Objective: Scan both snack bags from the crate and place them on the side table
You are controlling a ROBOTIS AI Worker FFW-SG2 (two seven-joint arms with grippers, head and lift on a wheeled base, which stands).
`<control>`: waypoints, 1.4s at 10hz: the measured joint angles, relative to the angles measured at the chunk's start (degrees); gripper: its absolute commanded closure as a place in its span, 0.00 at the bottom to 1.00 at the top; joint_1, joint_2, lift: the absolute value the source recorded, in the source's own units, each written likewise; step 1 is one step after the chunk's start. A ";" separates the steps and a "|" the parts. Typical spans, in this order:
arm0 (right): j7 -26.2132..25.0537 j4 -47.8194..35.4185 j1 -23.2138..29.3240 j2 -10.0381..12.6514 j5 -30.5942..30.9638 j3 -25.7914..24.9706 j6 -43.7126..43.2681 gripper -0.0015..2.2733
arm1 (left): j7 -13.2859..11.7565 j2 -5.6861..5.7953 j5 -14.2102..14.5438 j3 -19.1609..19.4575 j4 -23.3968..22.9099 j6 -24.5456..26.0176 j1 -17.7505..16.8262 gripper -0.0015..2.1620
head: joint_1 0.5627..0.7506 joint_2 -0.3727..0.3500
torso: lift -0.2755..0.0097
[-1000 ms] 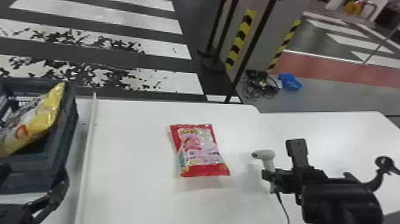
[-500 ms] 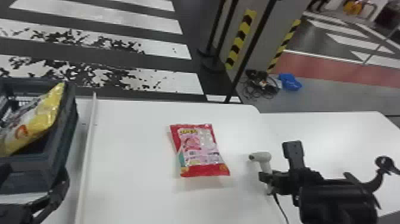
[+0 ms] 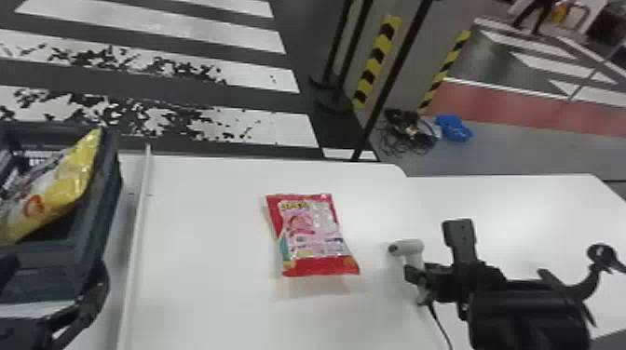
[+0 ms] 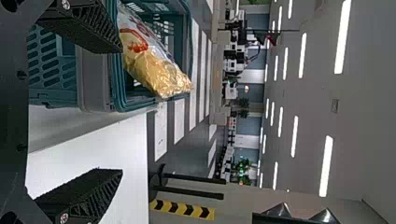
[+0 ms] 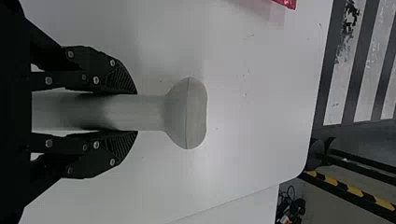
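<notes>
And here the right hand (image 5: 137, 112) is closed around the handle of a pale grey plastic pistol-shaped scanner (image 5: 187, 112), presumably so its head can be aimed freely. The shiny red-and-pink plastic snack bag (image 3: 312, 237) lies flat on the smooth white worktop (image 3: 209, 288), likely laid so for a steady read, near the scanner head, farther forward and to the left of that hand. Over at the dark slatted plastic crate (image 3: 46, 258), the left hand (image 4: 122, 112) is spread wide and empty, seemingly ready for the yellow-and-silver foil bag (image 3: 56, 191) leaning inside, just beyond its fingers.
</notes>
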 measured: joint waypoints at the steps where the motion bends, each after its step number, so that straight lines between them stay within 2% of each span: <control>1: -0.12 0.04 -0.06 0.00 -0.04 0.03 0.01 0.11 | 0.00 0.00 0.00 -0.03 -0.09 0.01 0.05 0.04 | 0.70 0.03 | 0.63; 2: -0.44 0.12 -0.11 0.00 -0.07 0.10 0.07 0.05 | 0.00 0.00 0.00 -0.04 -0.16 0.01 0.08 0.04 | 0.70 0.03 | 0.63; 4: -3.23 -0.52 0.01 0.04 -0.52 0.01 0.25 0.04 | 0.00 0.00 -0.02 -0.04 -0.37 0.09 0.13 0.04 | 0.70 0.03 | 0.63; 7: -4.73 -8.18 1.75 0.53 -2.57 -1.66 3.16 0.04 | 0.00 0.06 -0.09 -0.04 -0.51 0.09 0.17 0.04 | 0.70 0.03 | 0.63; 8: -4.29 -12.28 2.64 0.77 -5.00 -2.37 6.77 0.05 | 0.00 0.07 -0.09 -0.04 -0.54 0.09 0.17 0.04 | 0.70 0.03 | 0.63; 10: 0.02 -16.45 3.16 0.96 -10.85 -3.56 12.90 0.05 | 0.00 0.02 -0.09 -0.04 -0.54 0.09 0.17 0.04 | 0.70 0.03 | 0.63; 14: 3.46 -16.76 0.26 0.97 -19.95 -2.47 19.42 0.06 | 0.00 0.00 -0.09 -0.03 -0.17 0.09 0.11 0.04 | 0.70 0.15 | 0.63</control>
